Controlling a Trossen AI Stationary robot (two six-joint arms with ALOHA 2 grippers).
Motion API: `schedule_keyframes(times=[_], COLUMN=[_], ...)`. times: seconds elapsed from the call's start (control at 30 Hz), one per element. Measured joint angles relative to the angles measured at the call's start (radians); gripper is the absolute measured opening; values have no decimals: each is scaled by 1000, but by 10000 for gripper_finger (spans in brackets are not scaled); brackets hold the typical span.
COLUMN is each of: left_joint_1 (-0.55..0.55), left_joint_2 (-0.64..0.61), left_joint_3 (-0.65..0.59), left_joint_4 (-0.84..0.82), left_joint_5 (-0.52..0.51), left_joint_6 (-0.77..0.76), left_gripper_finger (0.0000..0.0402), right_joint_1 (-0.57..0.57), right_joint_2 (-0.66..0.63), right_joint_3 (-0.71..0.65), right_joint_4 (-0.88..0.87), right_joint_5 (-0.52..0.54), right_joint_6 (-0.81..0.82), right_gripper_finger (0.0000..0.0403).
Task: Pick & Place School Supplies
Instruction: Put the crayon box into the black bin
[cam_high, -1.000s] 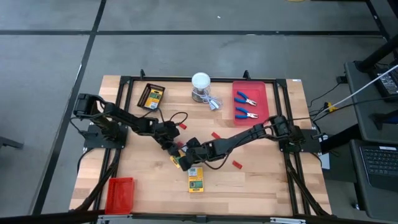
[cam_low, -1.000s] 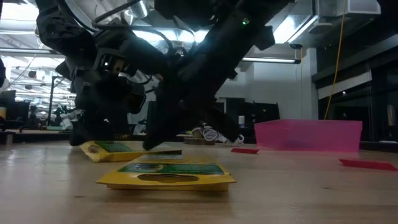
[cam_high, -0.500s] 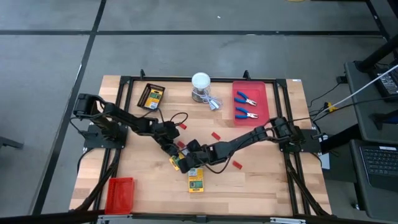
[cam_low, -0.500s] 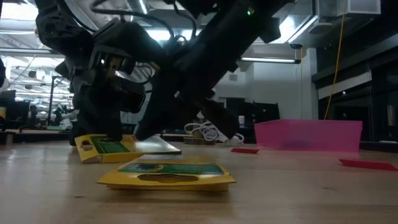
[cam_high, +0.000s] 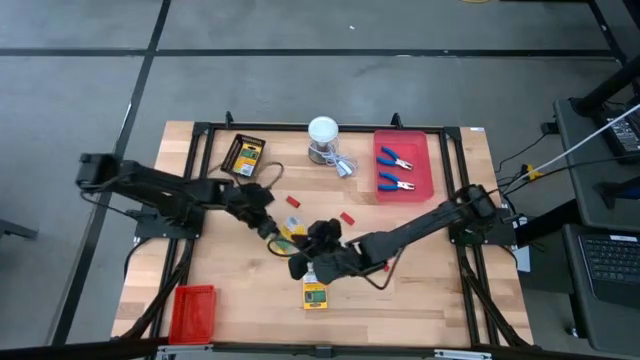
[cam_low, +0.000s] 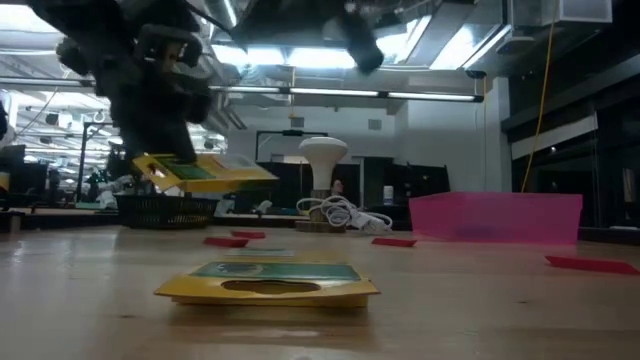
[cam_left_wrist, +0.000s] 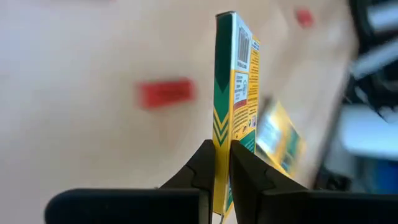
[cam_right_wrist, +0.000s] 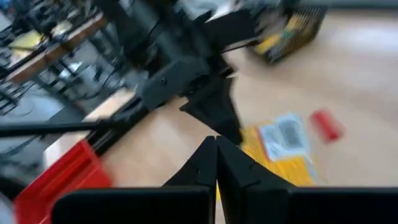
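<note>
My left gripper (cam_high: 268, 226) is shut on a yellow-green crayon box (cam_high: 290, 233) that hangs above the table's middle (cam_low: 205, 170). My right gripper (cam_high: 303, 262) is shut just on the near side of that box, raised, with nothing between its fingers (cam_right_wrist: 216, 155). A second crayon box (cam_high: 314, 295) lies flat on the wood in front of it. A third crayon box (cam_high: 243, 155) lies in a black tray at the far left. Two blue-handled pliers (cam_high: 398, 168) lie in the pink tray (cam_high: 425, 150). Small red blocks (cam_high: 293, 201) lie on the table. My left gripper pinches one end of the crayon box (cam_left_wrist: 221, 144) between its two fingers, across the box's thin thickness. The fingers come from the table's left, slanting down, and lie along the box. The box is lifted clear of the table and reaches away from the fingertips, nearly level.
A white round-topped container (cam_high: 323, 135) with a coiled cord stands at the far middle. A flat red tray (cam_high: 192, 310) sits at the near left corner. A black metal frame (cam_high: 200, 128) rims the table. Another red block (cam_high: 347, 217) lies right of the grippers.
My left gripper has lifted the crayon box from the table; the box, first flat, then tipped up at one end, now hangs clear. My right gripper has risen.
</note>
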Motion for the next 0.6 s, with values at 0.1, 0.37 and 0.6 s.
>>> schedule_keyframes(times=[0.1,0.37,0.6], left_joint_1=[12,57,145], left_joint_2=[-147,-480,-595], left_joint_3=[5,48,50], left_joint_4=[-148,-450,-531], left_joint_5=[-169,-674,-861], left_joint_6=[-29,-310,-530], left_gripper_finger=[20,20,20], right_joint_1=[8,-2,0], right_joint_2=[-48,-114,-114], right_joint_3=[0,0,-1], right_joint_4=[-26,-116,-191], right_joint_5=[86,172,172], right_joint_6=[-56,-132,-86], right_gripper_finger=[5,4,3])
